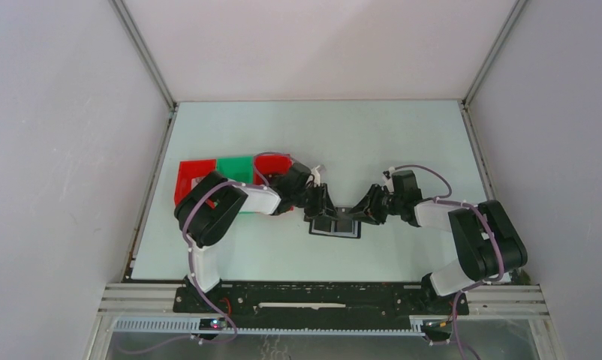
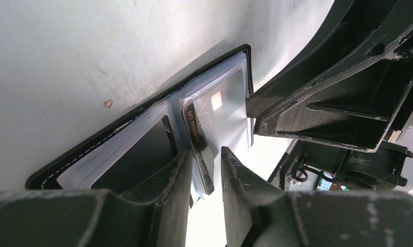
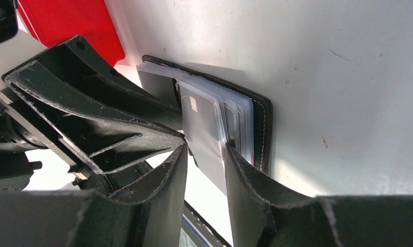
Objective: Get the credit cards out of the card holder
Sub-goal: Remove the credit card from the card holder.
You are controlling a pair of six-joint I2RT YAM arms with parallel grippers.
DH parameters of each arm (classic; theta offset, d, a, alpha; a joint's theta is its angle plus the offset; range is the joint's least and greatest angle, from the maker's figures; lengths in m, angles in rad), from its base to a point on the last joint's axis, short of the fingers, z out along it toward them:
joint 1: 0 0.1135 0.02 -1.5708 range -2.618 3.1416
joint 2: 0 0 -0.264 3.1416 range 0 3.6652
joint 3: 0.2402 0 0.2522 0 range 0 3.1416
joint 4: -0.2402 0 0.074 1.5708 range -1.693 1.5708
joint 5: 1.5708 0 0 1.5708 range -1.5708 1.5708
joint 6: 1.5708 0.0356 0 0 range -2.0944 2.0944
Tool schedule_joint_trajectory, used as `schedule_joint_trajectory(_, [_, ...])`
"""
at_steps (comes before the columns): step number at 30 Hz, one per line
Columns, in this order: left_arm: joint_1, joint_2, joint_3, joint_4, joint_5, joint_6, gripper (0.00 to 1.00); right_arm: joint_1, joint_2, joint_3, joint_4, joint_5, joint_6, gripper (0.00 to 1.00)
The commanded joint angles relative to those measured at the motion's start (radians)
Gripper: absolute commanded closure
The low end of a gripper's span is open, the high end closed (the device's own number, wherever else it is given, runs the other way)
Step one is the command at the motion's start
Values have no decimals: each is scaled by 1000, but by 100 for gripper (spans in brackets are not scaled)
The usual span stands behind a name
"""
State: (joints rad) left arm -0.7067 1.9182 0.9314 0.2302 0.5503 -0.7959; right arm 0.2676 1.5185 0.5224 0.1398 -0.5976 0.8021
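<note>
Card holder (image 1: 335,224) open on worktop (image 1: 320,135). Left claw (image 2: 205,152) and right claw (image 3: 205,148) (both parted) straddle its sleeved credit cards (image 2: 222,118).

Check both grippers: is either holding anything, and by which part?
Cannot be told. The left gripper straddles a dark card at the middle of the card holder; the right gripper straddles a clear sleeve; no firm pinch shows.

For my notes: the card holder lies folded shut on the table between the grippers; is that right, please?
Not quite: the card holder lies open, clear sleeves spread, in the left wrist view. It is on the table between the left gripper and right gripper.
</note>
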Motion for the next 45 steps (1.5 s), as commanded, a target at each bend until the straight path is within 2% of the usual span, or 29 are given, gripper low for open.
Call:
schedule_joint_trajectory(1, [-1,-16,-70,48,1,-24,67,34,54,-16,-9,27,-10,58])
schedule_joint_trajectory(4, [-1,-33,-86,57,-15,-25,66,32,61,-16,-9,32,-5,58])
schedule_joint_trajectory(7, [0,-51,-115,74,-38,-25,60,29,67,-16,-3,19,-6,58])
schedule_joint_trajectory(13, [2,-63,-210,230,-32,-86,59,13,87,-31,25,-3,0,58])
schedule_joint_trajectory(28, [1,-58,-239,367,-20,-165,80,22,125,-32,21,5,-4,60])
schedule_joint_trajectory(30, [1,-55,-239,365,-26,-168,85,24,127,-32,17,7,-8,60])
schedule_joint_trajectory(32, [2,-53,-239,358,-31,-169,97,24,126,-32,13,11,-11,60])
schedule_joint_trajectory(33, [1,-52,-241,355,-32,-170,100,23,126,-32,10,13,-12,60])
schedule_joint_trajectory(45, [9,-153,-262,197,-77,-79,100,6,142,-32,-22,53,-28,61])
